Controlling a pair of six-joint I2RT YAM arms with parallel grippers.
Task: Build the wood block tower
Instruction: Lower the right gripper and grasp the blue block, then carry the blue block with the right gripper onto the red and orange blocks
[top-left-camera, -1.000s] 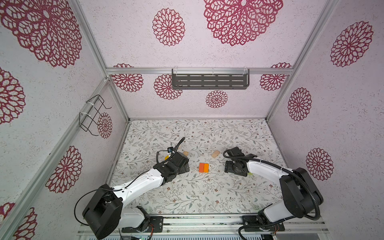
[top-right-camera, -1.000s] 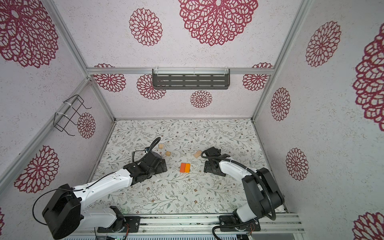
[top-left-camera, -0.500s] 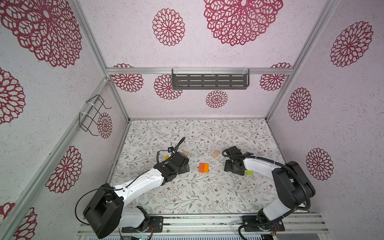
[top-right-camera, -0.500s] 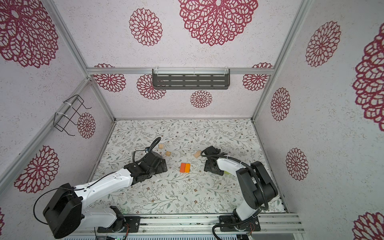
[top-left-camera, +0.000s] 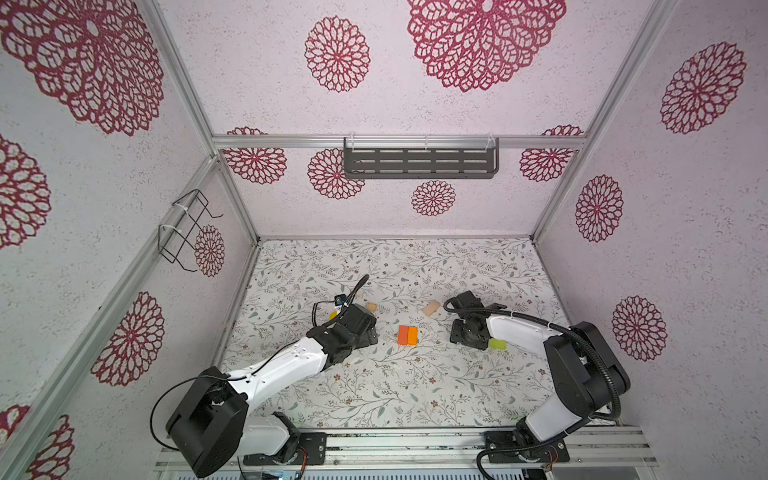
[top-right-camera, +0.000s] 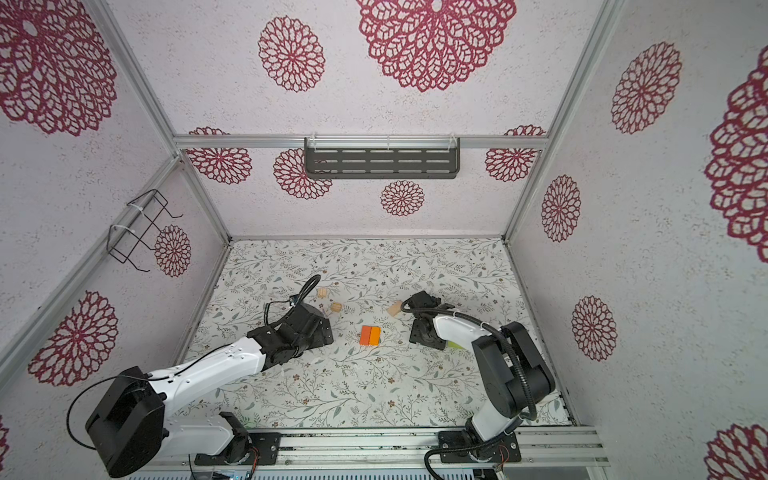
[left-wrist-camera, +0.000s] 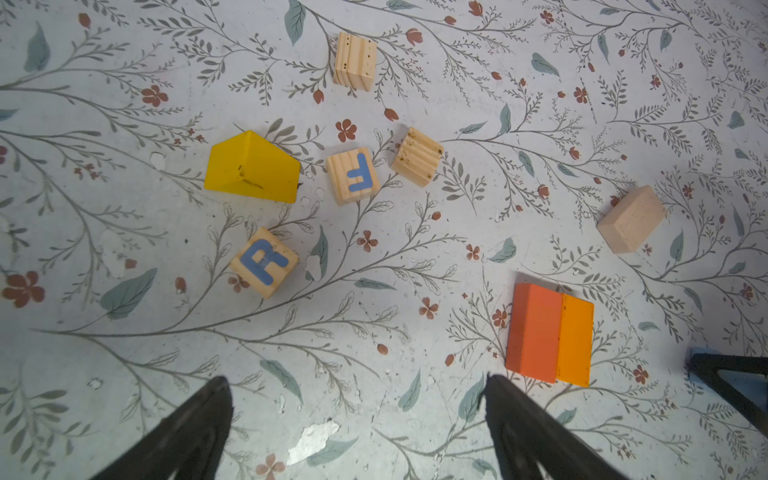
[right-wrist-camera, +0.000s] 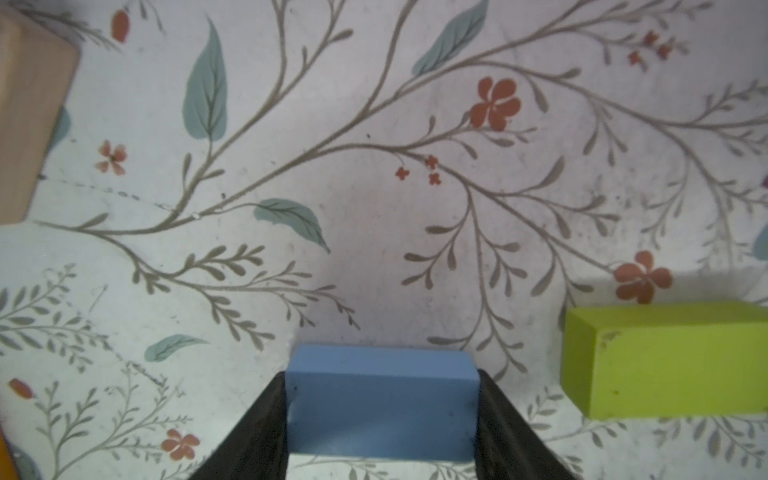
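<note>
Right of the orange pair (top-left-camera: 407, 335), which lies flat with long sides touching: right gripper (right-wrist-camera: 382, 376) clamped on the blue block (right-wrist-camera: 382, 407) at its short ends, long axis spanning finger to finger, parallel to the lime block (right-wrist-camera: 665, 365) nearby. Left of that pair, left gripper (left-wrist-camera: 357, 415) spread wide, empty. Farther from the pair, blue letters readable on the R cube (left-wrist-camera: 264, 262) and the F cube (left-wrist-camera: 353, 174).

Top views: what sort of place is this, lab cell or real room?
Probably a purpose-built robot test booth, not a real room: an aluminium frame holding wallpapered panels, a left arm and a right arm mounted on a base rail, and toy wood blocks scattered on a floral tabletop.
</note>
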